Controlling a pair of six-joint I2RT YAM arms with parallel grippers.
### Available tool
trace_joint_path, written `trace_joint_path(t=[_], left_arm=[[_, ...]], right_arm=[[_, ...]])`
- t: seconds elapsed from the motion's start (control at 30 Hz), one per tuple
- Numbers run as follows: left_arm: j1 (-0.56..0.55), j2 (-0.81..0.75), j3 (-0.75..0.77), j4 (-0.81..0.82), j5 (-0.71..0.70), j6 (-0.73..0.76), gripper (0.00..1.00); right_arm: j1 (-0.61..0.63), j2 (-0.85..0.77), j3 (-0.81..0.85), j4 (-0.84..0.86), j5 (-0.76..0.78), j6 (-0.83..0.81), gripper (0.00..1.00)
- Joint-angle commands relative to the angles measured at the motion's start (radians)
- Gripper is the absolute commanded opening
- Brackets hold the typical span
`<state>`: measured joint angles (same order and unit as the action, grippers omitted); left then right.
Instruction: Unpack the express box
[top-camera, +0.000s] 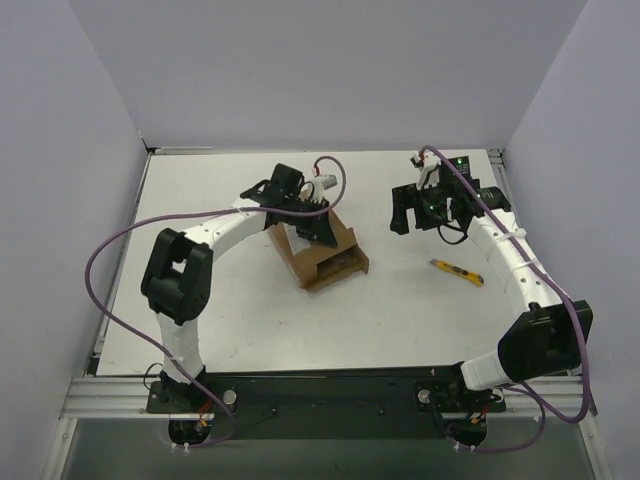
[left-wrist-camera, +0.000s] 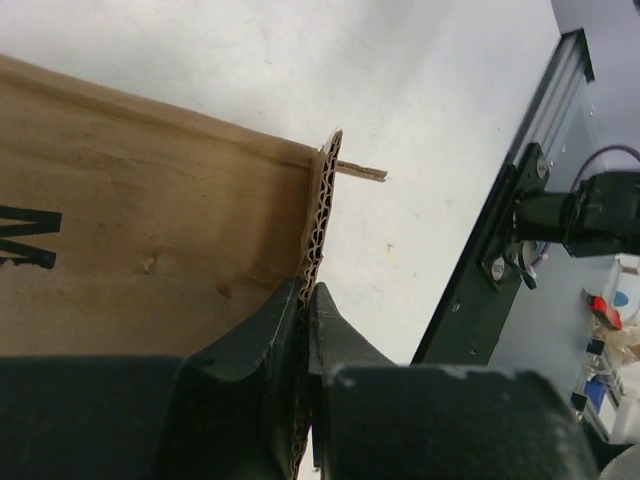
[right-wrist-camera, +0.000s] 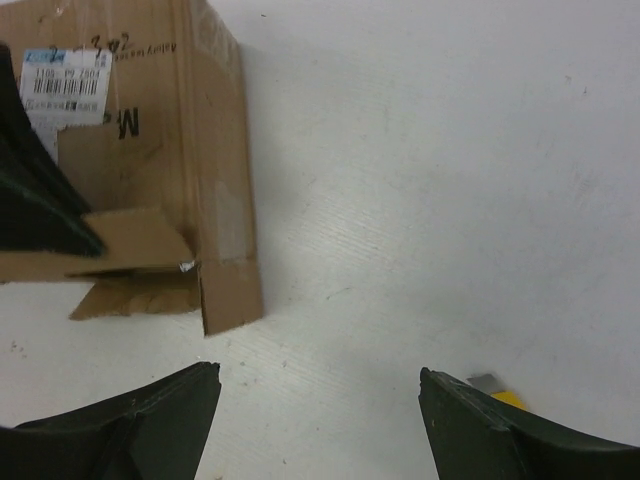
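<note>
The express box (top-camera: 322, 256), a brown cardboard carton, lies tipped in the middle of the table with its flaps open toward the near right. My left gripper (top-camera: 308, 218) reaches over its far side and is shut on the corrugated edge of a cardboard wall. In the left wrist view the fingers (left-wrist-camera: 268, 330) pinch that edge, and the box panel (left-wrist-camera: 150, 220) with dark print fills the left. My right gripper (top-camera: 425, 212) hovers to the right of the box. It stands open (right-wrist-camera: 318, 378) over bare table, with the box (right-wrist-camera: 190, 130) and its white label (right-wrist-camera: 62, 86) ahead to its left.
A yellow-and-black utility knife (top-camera: 457, 272) lies right of the box, and its tip (right-wrist-camera: 497, 392) shows beside my right finger. White walls close in the table on three sides. A black rail (left-wrist-camera: 490, 260) runs along the near edge.
</note>
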<state>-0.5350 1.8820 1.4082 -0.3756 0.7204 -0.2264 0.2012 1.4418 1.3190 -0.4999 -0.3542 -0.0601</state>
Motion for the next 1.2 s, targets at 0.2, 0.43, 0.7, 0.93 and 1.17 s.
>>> trace_joint_path(t=[0.2,0.43,0.7,0.93,1.17], left_arm=[[0.216,0.425,0.551,-0.167,-0.225,0.184,0.00],[0.190,0.425,0.486,-0.134,-0.148,0.141,0.00],[0.181,0.361,0.373,-0.124,-0.095,0.112,0.00],[0.101,0.119,0.012,0.010,-0.042,-0.007,0.00],[0.101,0.199,0.088,0.024,-0.110,-0.028,0.00]], right_arm=[[-0.010,-0.009,-0.047,0.000,-0.055,-0.093,0.81],[0.108,0.124,0.046,0.018,-0.063,-0.239,0.77],[0.231,0.265,0.196,0.024,-0.111,-0.471,0.70],[0.231,0.177,0.123,0.017,-0.092,-0.385,0.71],[0.262,0.078,-0.041,0.006,-0.197,-0.489,0.72]])
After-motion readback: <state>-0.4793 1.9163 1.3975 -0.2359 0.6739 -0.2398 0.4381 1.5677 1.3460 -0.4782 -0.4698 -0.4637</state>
